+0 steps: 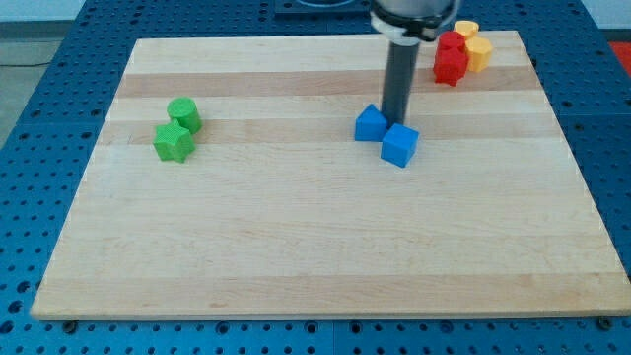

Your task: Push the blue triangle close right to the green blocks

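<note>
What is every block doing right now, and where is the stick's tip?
my tip: down on the board, tucked between the two blue blocks, behind them
blue triangle: at the tip's left, far from the green blocks
blue cube: at the tip's lower right
green blocks: two, touching, at the view's left
red blocks: clustered at the top right
yellow blocks: against the red ones

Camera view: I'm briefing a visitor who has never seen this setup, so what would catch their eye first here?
Probably the dark rod coming down from the view's top, my tip set right between two blue blocks near the board's middle. Next, the green pair far off at the view's left, and the red and yellow cluster in the top right corner.
</note>
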Controlling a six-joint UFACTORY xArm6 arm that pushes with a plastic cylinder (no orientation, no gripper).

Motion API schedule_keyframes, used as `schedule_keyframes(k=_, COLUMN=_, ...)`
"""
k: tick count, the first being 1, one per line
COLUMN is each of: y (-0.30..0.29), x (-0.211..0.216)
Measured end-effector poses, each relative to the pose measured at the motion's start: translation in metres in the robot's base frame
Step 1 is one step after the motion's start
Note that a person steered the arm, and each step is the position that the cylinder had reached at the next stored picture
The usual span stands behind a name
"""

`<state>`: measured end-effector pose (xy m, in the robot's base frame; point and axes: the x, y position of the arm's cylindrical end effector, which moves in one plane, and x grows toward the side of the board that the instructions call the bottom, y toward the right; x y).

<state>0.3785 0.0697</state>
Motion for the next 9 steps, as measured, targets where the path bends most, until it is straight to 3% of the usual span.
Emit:
schedule_keyframes(k=2, y=-0.036, x=0.044)
schedule_keyframes(k=3, y=-0.067, x=0.044)
schedule_keyframes(k=5, y=-0.105, x=0.023)
schedule_keyframes(k=9, y=-0.113, x=-0.006)
